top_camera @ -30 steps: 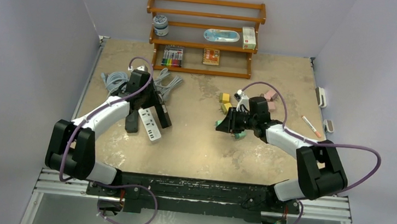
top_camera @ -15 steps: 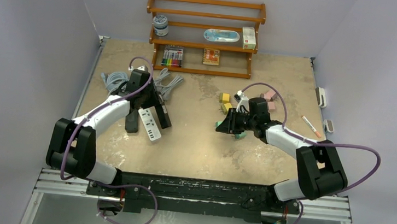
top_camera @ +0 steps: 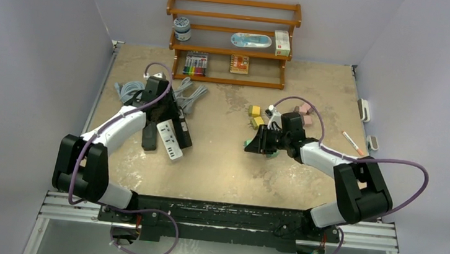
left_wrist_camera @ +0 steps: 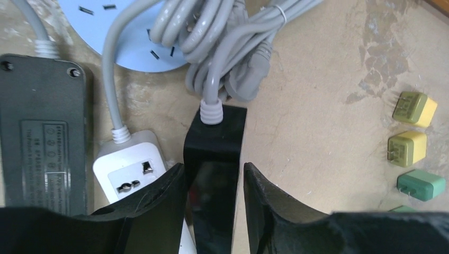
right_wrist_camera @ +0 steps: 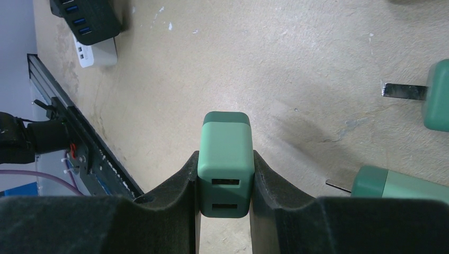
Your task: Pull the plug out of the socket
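My right gripper (right_wrist_camera: 225, 154) is shut on a green USB charger plug (right_wrist_camera: 225, 159), held clear of any socket just above the table; it also shows mid-table in the top view (top_camera: 257, 141). My left gripper (left_wrist_camera: 214, 166) is open, its fingers straddling a glossy black power strip (left_wrist_camera: 214, 151) with a grey cord; the left finger touches the strip and a thin gap shows at the right finger. In the top view this gripper (top_camera: 166, 114) is over the strips. A white power strip (top_camera: 169, 140) lies beside it, its empty socket visible in the left wrist view (left_wrist_camera: 132, 169).
A second black strip (top_camera: 150, 137) lies left of the white one. Grey cords (top_camera: 129, 90) and a round pale-blue socket (left_wrist_camera: 132, 32) lie behind. Loose green plugs (right_wrist_camera: 437, 95), yellow plugs (top_camera: 254, 111), pink blocks (top_camera: 306, 109), a marker (top_camera: 353, 142) and a wooden shelf (top_camera: 230, 51) are around.
My left arm has shifted slightly toward the back of the table. My right gripper with the green plug has barely moved.
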Controlling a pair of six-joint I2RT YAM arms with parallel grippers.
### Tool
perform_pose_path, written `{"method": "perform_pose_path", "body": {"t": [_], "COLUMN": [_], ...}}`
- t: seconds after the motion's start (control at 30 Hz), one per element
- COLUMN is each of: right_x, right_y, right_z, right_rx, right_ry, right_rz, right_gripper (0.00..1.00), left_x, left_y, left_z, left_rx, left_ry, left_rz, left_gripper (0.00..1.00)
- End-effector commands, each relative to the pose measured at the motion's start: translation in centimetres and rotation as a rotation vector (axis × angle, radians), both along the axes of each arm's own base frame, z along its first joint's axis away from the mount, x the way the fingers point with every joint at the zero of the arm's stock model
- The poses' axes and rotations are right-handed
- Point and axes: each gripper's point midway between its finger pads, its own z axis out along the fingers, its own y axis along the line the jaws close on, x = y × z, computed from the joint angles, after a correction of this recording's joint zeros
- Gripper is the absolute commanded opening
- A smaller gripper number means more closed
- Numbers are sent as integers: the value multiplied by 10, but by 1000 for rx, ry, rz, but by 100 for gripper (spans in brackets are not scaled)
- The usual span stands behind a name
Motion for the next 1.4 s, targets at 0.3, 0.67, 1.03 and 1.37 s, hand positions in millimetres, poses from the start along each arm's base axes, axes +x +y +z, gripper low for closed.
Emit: {"method": "perform_pose_path", "body": {"t": [0.3,0.67,1.03,1.37], "right_x": [3,2,2,1], "right_y": [1,1,1,1], "right_z": [-3,-6,-7,-10], "right_rx": [7,3,-1,-1], "right_ry": [10,20,21,23], "right_rz": [-3,-2,-3,-1], "right_gripper": [0,0,0,0], "left_x": [15,12,8,6], "left_y": [32,51,66,67], "left_z": [41,63,95,110], "left_rx": [102,145,152,128], "left_ry": [-94,-142,-256,-332], "left_rz": [104,174,234,239], "left_gripper": [63,72,73,78]}}
